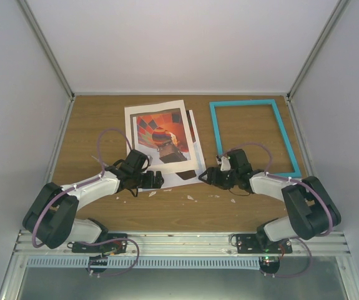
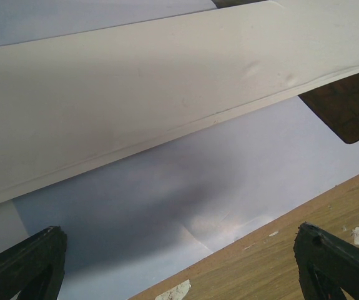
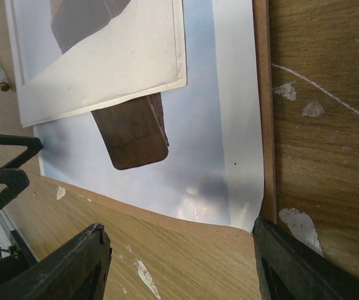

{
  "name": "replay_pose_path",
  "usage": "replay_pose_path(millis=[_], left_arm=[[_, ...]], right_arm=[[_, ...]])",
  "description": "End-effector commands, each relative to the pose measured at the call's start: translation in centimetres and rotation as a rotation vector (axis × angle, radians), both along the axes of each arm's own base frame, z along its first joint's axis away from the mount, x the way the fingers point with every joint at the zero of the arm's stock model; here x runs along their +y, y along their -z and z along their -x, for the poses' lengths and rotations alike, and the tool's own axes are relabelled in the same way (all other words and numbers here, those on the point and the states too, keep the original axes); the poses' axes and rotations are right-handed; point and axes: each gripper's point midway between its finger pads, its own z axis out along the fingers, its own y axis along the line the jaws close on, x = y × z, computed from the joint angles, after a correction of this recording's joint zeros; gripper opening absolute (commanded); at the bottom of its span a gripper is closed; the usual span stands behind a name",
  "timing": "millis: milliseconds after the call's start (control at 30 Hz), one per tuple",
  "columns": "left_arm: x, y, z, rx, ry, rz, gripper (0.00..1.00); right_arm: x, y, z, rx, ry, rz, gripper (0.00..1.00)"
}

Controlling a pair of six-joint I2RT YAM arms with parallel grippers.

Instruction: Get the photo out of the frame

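a wood-grain table (image 1: 104,212) fills the floor of a white-walled booth (image 1: 185,44), with metal rails running up its corners and a metal rail (image 1: 179,240) along the near edge, where the arms are bolted. the frame (image 1: 243,102) lies flat towards the back right, and bare wood shows through its opening. the photo (image 3: 198,125) is out of the frame, flat on the table just to its left and apart from it. most of the photo is covered by a white-edged sheet (image 1: 135,119). pale blue sky shows past that sheet on the side facing the frame and along the near edge, and the brown basket (image 3: 132,134) pokes out from under it. a thin brown board edge (image 3: 260,94) runs beneath the photo on the frame's side. small white flecks (image 1: 190,197) dot the wood nearer than the frame. the right gripper (image 3: 179,269) sits low, just nearer than the frame's near left corner, at the photo's near corner. its jaws are apart with nothing between them but table. the left gripper (image 2: 179,262), further left of the frame, hangs over the photo's near edge with its jaws spread wide and holding nothing.
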Motion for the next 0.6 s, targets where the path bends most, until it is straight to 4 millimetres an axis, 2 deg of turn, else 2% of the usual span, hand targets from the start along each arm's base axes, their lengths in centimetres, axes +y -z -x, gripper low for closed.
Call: replay_pose_path(millis=[0, 133, 567], left_arm=[[0.3, 2.2, 2.5, 0.103, 0.030, -0.012, 0.99], [0.2, 2.0, 2.4, 0.093, 0.035, -0.003, 0.99], [0.1, 1.9, 2.5, 0.091, 0.037, 0.000, 0.99]], right_arm=[[-0.3, -0.1, -0.3, -0.015, 0.014, -0.026, 0.63], [-0.6, 0.4, -0.7, -0.006, 0.034, -0.007, 0.63], [-2.5, 2.2, -1.2, 0.038, 0.103, 0.133, 0.45]])
